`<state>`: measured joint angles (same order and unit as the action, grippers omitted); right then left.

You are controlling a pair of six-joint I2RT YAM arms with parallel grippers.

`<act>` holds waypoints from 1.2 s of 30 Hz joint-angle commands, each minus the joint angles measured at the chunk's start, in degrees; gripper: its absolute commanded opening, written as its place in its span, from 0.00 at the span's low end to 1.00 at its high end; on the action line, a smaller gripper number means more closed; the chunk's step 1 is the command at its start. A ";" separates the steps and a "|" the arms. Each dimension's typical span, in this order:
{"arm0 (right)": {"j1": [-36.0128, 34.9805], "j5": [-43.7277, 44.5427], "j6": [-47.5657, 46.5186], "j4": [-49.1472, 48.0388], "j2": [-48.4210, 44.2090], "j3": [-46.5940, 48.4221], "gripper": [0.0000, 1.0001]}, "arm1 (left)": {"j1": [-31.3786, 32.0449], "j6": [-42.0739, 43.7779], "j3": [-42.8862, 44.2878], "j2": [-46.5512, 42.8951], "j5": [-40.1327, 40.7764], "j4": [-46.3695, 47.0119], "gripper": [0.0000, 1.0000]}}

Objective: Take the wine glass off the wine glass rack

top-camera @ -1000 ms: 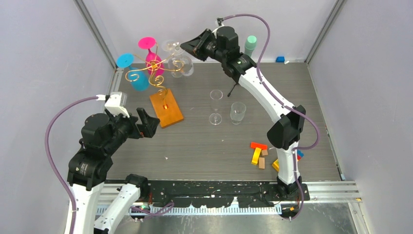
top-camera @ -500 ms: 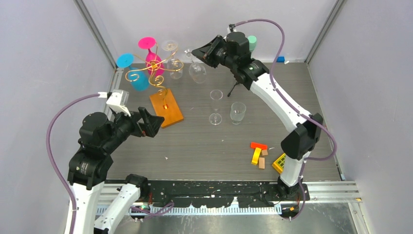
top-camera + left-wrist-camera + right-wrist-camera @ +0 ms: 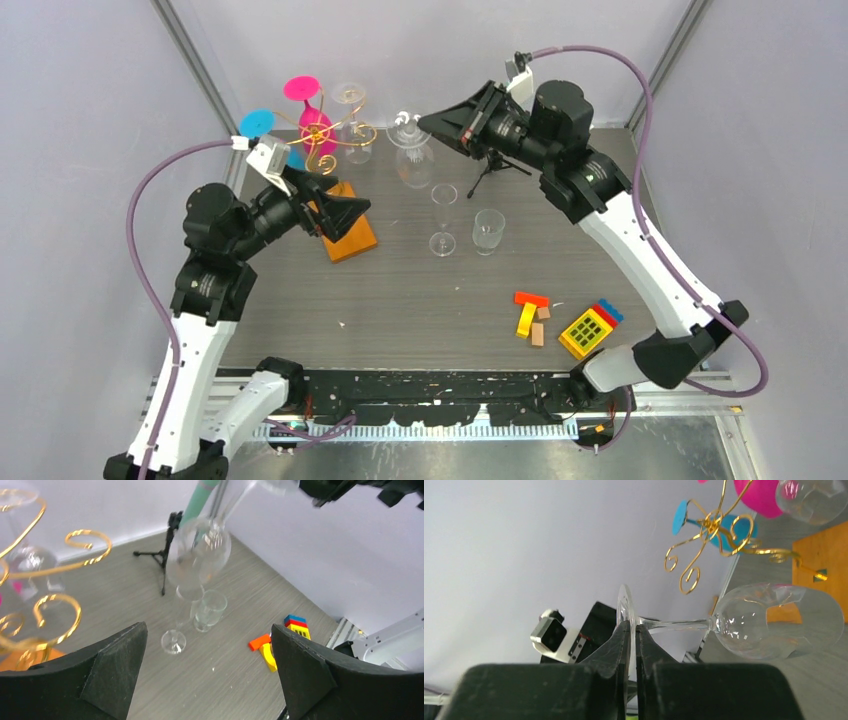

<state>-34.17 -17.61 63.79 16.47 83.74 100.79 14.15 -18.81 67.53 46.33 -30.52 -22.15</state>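
Overall, grey woodgrain table (image 3: 420,300), lilac walls (image 3: 90,120).

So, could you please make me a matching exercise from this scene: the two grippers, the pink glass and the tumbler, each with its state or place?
1 right gripper
2 left gripper
3 pink glass
4 tumbler

A open, empty
B hangs from the rack
C stands on the table
D shut on the clear glass's foot

Pairs: 1-D, 2-A, 3-B, 4-C
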 commanded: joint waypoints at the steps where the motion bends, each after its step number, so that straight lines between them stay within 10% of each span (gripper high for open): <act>1: -0.44 -6.61 4.13 -3.50 -5.15 -4.68 0.00 | 0.18 -0.71 -1.71 2.11 -11.30 20.48 0.96; 17: -1.81 -15.11 19.62 -16.08 -11.90 -18.35 0.00 | 4.74 -7.69 -10.05 10.90 -23.05 46.86 0.90; 26: -2.38 -15.45 20.41 -16.21 -11.23 -18.43 0.00 | 5.18 -11.52 -9.53 13.81 -24.49 47.25 0.57; 36: -3.04 -17.33 20.42 -16.21 -9.91 -18.65 0.00 | 5.27 -13.28 -8.66 14.64 -26.11 46.94 0.44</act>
<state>-36.58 -32.25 82.96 5.39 74.28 81.62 19.14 -30.61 57.49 60.64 -54.72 21.65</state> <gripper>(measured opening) 0.110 0.455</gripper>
